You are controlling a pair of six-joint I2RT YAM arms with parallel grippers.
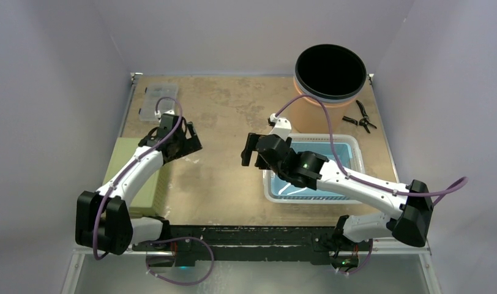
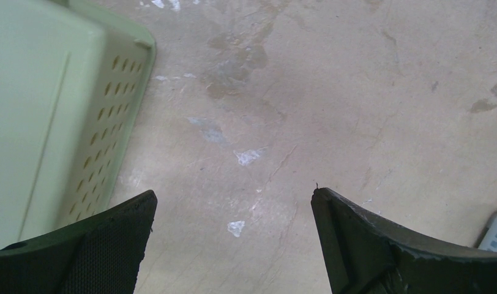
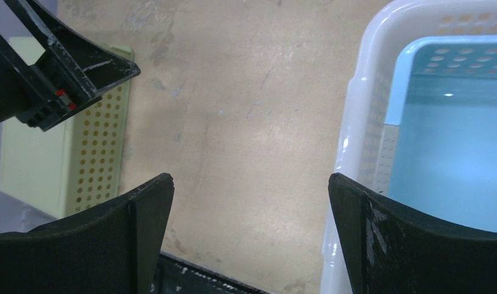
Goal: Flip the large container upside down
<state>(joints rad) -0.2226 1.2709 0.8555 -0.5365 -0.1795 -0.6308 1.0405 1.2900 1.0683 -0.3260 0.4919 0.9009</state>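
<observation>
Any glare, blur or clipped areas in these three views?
Top external: soft, even light; orange bin interior crushed to black. Left wrist: table sharp, green basket washed pale. Right wrist: small glint on the blue tray floor, no blur.

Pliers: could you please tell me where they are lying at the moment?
In the top view, the pliers lie near the far right corner of the table, just right of the orange bucket.

Plain pale grey-lilac walls (image 1: 234,30) close in the table (image 1: 227,122) at the back and both sides. Its brown top is worn, with dark stains and pale scuffs. A black rail (image 1: 252,236) runs along its near edge. Light is soft, even.
</observation>
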